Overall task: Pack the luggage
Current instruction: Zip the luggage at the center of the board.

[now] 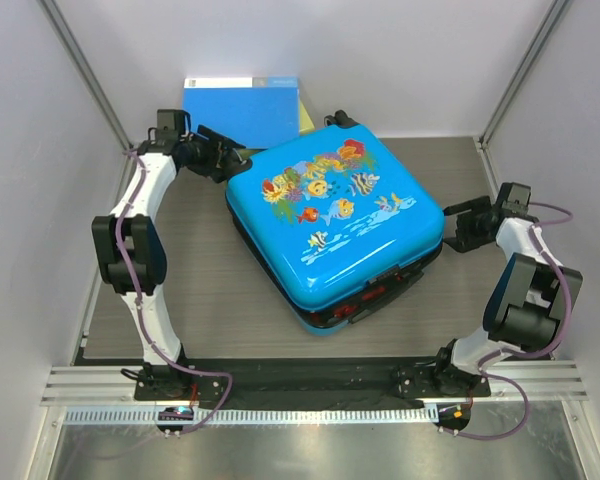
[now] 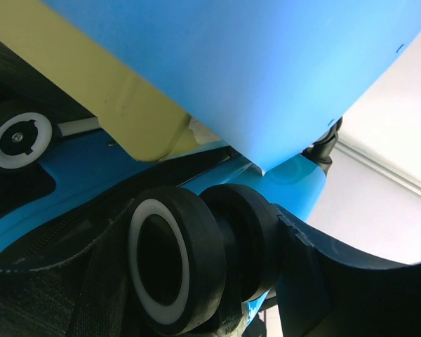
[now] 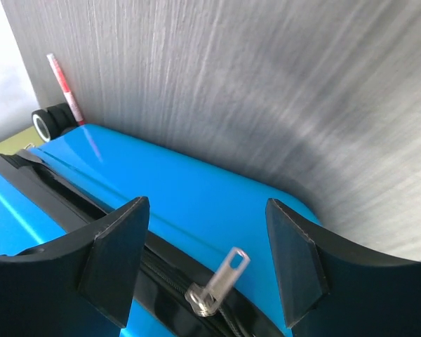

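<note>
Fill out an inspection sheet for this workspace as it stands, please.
Surface: grey wood-grain table.
Job's things: luggage lying flat, lid down; something red shows at its near seam.
Clutter: blue folder and yellow-green box behind the luggage.
Grippers: left gripper by the wheels, state unclear; right gripper open, zipper pull between its fingers, untouched.
Cables: purple cables along both arms.
Surroundings: white walls.
</note>
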`<state>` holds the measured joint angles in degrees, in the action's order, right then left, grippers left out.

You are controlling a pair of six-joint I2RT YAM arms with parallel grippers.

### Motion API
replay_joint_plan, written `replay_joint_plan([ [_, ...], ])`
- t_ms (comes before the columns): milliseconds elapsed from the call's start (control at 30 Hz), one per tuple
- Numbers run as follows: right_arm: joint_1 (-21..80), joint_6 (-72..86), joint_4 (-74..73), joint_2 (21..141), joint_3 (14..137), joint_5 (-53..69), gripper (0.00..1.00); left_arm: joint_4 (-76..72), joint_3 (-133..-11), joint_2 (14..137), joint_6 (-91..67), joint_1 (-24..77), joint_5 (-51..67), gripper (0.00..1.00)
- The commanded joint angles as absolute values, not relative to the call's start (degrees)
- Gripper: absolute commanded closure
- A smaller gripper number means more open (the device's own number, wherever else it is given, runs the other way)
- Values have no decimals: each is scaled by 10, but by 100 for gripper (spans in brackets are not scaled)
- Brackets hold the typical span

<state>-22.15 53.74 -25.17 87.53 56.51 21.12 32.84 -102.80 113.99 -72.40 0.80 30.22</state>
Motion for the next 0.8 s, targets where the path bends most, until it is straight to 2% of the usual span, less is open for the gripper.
replay_joint_plan([
  [0,-199,569,-209,893,589,258,27,316,-1071,1083,-705,12,271,100],
  [500,-164,539,-277,840,584,246,30,333,-1128,1107,-705,14,265,100],
  [700,-165,532,-282,833,576,243,50,326,-1132,1109,-708,14,267,100],
  [767,-165,529,-284,831,570,243,63,325,-1132,1107,-709,13,265,100],
])
